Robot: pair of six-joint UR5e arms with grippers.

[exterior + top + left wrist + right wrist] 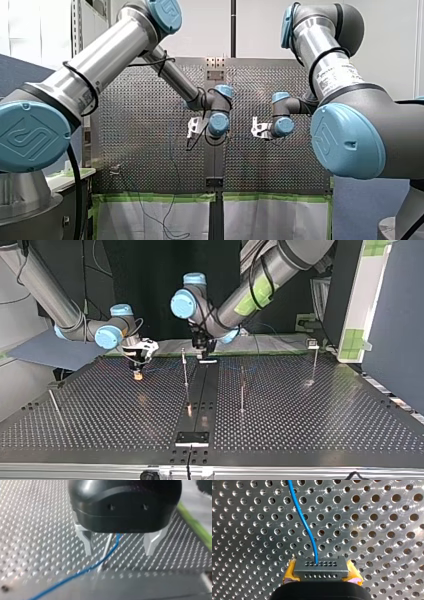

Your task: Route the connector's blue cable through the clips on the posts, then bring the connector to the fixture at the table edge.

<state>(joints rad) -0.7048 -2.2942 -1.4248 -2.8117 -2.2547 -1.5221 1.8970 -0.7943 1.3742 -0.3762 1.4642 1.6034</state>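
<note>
Top view sets the perforated metal tabletop (310, 430) under both arms. My left hand (119, 553), metal fingers (87, 543) spread, straddles a thin metal post (107, 545). My right hand (321, 574) pinches the grey, hole-dotted metal connector (321, 567); its thin blue cable (305, 525) leads straight ahead, passing between the left fingers beside the post.

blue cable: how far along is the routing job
Done: my right gripper is shut on the connector. In hand: my left gripper, open, straddles a post with the blue cable running past it; clipping unclear. Left: the other posts and the fixture.
</note>
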